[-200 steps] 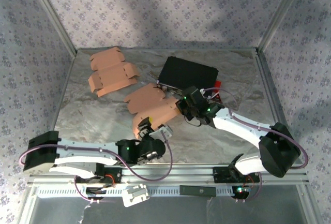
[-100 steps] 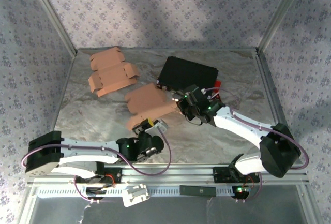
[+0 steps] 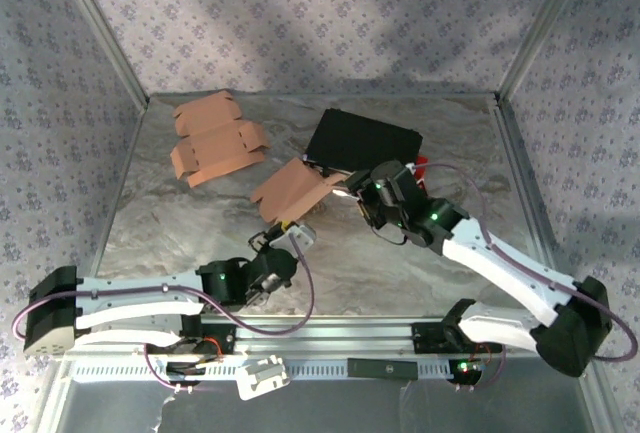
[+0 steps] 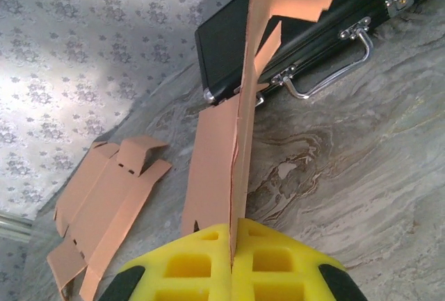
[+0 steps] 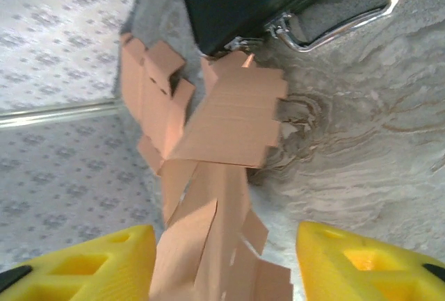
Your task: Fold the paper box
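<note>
Beside closed case (image 3: 362, 141), left fingers (image 4: 208, 263) clamped on paper box (image 3: 295, 185), right fingers (image 5: 104, 259) apart.

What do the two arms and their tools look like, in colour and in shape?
The left arm and right arm have white links and black joints with small green lights. A thin purple cable loops along each. The left tool and right tool have yellow fingers with square recesses.

Soft overhead light; shadow bands across back wall (image 3: 300, 13); wrist-view foregrounds blurred.
</note>
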